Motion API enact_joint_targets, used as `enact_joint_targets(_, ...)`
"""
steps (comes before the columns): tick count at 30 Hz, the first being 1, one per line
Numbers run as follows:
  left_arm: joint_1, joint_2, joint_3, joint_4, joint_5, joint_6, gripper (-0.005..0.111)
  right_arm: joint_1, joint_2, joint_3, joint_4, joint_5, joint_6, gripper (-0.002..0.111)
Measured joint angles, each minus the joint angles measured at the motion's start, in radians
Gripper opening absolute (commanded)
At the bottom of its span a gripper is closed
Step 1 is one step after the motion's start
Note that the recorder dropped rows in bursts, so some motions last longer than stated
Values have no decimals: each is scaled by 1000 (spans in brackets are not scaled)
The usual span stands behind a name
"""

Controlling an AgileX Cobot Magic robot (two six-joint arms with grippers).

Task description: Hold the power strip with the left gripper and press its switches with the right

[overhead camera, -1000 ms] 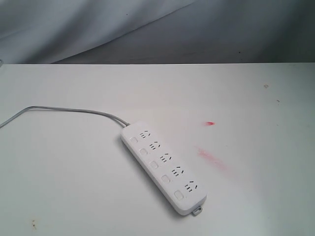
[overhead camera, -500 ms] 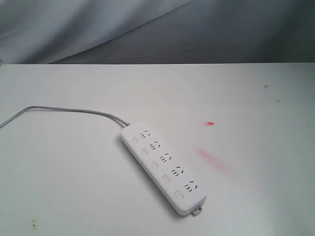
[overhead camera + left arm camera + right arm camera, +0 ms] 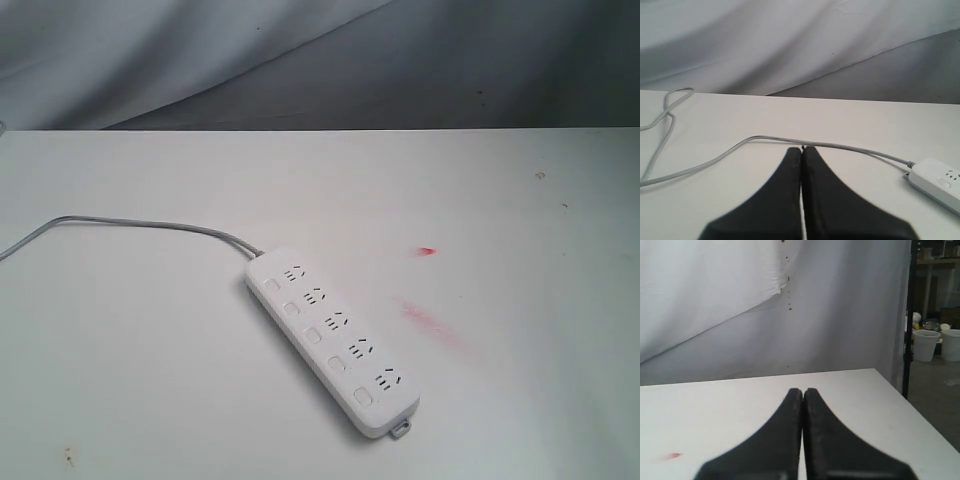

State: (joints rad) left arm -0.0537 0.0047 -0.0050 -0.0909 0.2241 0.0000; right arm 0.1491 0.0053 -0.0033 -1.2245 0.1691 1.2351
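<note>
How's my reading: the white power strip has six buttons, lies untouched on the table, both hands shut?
Not quite: the power strip has five buttons, not six, as the exterior view shows. It does lie untouched on the table, left hand and right hand shut.

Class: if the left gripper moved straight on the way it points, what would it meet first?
Either the grey cord or the pale cloth backdrop beyond the table; the height of the left gripper above the cord is unclear, so it might or might not pass over.
</note>
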Motion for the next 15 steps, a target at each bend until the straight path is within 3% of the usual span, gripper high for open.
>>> enact_joint_targets(15,0,0,0,0,0,0,0,-13,0,0,2,-17,-40,0)
